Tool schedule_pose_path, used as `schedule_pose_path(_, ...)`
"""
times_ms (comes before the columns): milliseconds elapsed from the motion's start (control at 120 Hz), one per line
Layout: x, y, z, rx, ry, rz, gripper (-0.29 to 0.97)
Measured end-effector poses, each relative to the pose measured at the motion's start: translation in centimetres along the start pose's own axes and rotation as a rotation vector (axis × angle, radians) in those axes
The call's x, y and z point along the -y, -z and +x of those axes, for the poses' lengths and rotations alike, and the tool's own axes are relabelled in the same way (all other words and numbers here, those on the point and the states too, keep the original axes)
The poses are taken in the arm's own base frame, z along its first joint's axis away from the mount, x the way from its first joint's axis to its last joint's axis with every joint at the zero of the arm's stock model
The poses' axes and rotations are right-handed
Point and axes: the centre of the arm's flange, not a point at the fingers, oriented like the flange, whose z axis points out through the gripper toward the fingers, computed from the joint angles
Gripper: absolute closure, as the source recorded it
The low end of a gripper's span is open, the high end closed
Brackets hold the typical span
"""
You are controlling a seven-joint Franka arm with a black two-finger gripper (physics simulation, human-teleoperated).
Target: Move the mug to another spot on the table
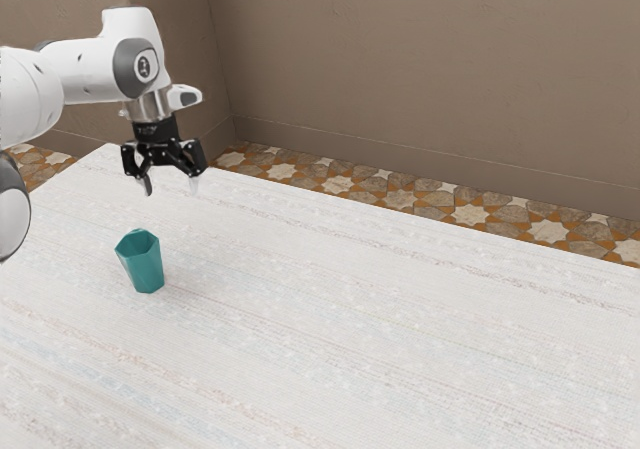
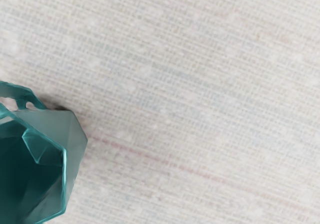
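One teal mug with faceted sides stands upright on the pale woven tabletop, toward the exterior view's left and well in from the near edge; its mouth is open upward and nothing touches it; in the wrist view the mug sits close under the hand, its angular rim and dark inside plain to see, with a small looped handle on the side that faces away from the open stretch of tabletop; above the mug and a little toward the exterior view's right hang the black fingers, spread wide apart with nothing between them, well clear of the mug and off the tabletop; they point downward from the white arm, which comes in from the exterior view's upper left; beyond the tabletop's far edge lies a floor of orange and cream star tiles, backed by a plain brown wall.
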Motion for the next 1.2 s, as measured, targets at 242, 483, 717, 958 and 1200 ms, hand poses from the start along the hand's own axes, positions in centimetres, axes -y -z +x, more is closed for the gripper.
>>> schedule_pose_path(242,6.7,-5.1,0.8,0.015,0.194,0.038,0.0)
schedule_pose_path(483,10.4,-8.3,1.8,-0.025,0.276,0.088,0.0)
schedule_pose_path(717,11.3,-10.2,2.6,-0.05,0.334,0.032,0.0)
schedule_pose_path(958,11.7,-12.1,3.0,-0.05,0.362,-0.009,0.0)
schedule_pose_path(1200,11.8,-13.4,3.0,-0.042,0.382,-0.047,0.0)
